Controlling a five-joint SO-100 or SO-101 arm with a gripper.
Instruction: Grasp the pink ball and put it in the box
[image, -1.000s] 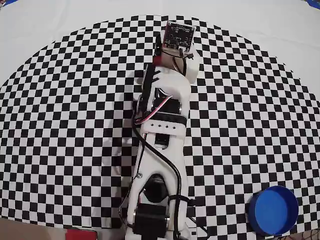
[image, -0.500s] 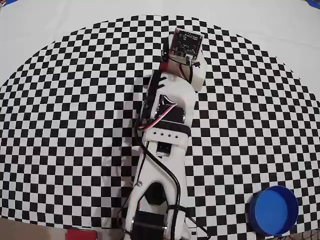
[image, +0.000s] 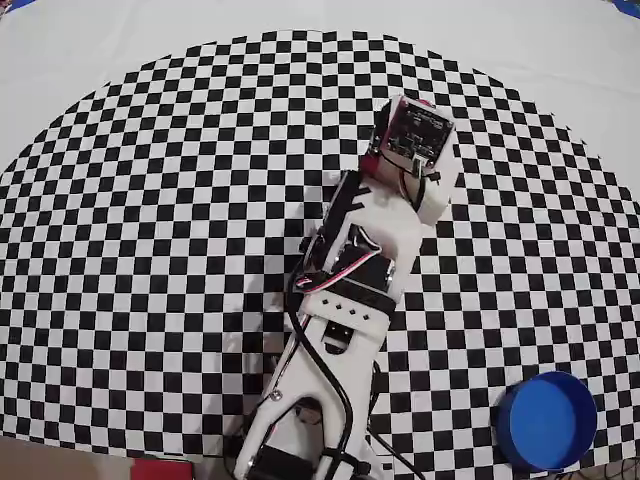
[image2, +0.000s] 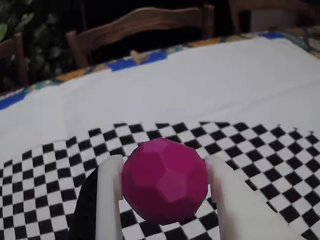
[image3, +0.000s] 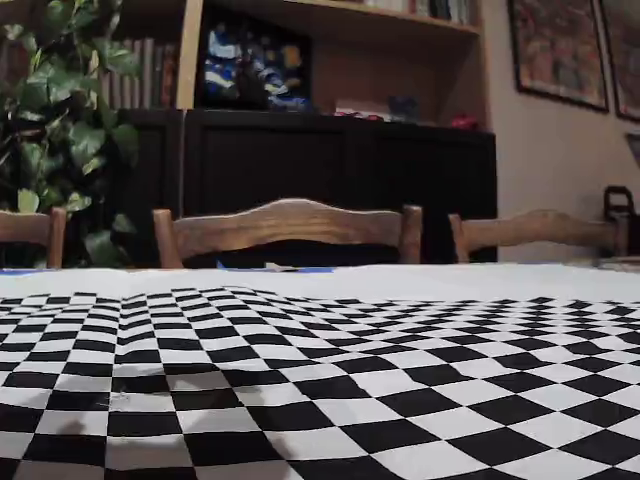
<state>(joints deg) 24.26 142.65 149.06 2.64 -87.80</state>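
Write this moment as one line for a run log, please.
phase: carrying | gripper: shut on pink ball | box: empty, lower right in overhead view

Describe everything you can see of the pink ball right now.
The pink ball is magenta, matte and faceted rather than perfectly smooth in the wrist view. It sits between the gripper's two white fingers, which press its left and right sides, above the checkered cloth. In the overhead view only a pink sliver shows past the wrist. The fixed view does not show it.
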